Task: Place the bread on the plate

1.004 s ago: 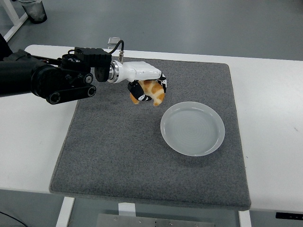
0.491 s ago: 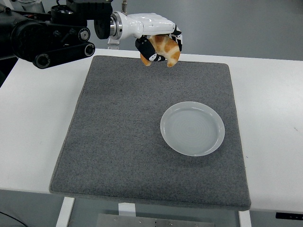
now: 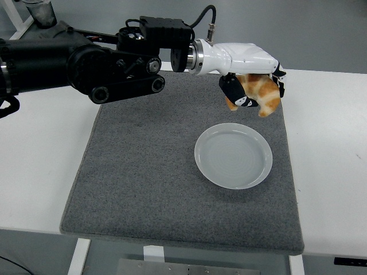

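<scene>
My left hand (image 3: pixel 252 86) is shut on the bread (image 3: pixel 261 94), a golden-brown croissant. It holds the bread in the air above the far right part of the grey mat (image 3: pixel 143 166). The empty white plate (image 3: pixel 233 155) lies on the mat just below and a little nearer than the bread. The bread is apart from the plate. The black left arm reaches in from the left edge across the mat's far side. The right arm is out of view.
The grey mat covers most of the white table (image 3: pixel 332 143). A grey bin (image 3: pixel 39 11) stands on the floor at the top left, beyond the table.
My left hand has carried the bread up off the mat, then to the right and down. It now hangs over the plate's far edge.
</scene>
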`<state>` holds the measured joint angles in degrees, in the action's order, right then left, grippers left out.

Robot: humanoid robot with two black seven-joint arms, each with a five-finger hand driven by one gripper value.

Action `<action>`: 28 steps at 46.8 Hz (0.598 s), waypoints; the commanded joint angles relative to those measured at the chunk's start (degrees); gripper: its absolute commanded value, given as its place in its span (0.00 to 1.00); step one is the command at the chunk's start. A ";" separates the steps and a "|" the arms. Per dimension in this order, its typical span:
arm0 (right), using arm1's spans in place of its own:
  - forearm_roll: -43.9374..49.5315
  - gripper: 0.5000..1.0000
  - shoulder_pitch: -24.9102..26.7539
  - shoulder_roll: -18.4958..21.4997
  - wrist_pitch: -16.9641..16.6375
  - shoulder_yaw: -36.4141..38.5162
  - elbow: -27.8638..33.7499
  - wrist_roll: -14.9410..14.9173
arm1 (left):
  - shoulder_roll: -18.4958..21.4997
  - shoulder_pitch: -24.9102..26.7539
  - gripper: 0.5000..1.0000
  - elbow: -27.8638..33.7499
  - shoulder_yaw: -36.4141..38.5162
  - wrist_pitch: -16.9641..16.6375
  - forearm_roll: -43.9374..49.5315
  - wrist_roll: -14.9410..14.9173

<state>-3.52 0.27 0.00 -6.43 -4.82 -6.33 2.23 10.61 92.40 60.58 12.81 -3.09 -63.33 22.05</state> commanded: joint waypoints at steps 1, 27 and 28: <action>0.00 0.90 0.00 0.00 0.01 -0.01 0.00 0.06 | -2.08 -0.82 0.00 -0.64 0.37 0.01 -1.27 0.01; 0.00 0.90 0.00 0.00 0.01 0.08 0.00 0.06 | -6.74 -11.36 0.00 -5.91 1.95 0.01 -12.26 -0.08; 0.00 0.90 0.00 0.00 0.01 -0.01 0.00 -0.03 | -6.83 -11.63 0.00 -6.09 1.95 -0.08 -12.43 -0.17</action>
<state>-3.52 0.26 0.00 -6.41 -4.79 -6.33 2.22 3.87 81.54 54.95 14.76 -3.14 -75.15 21.97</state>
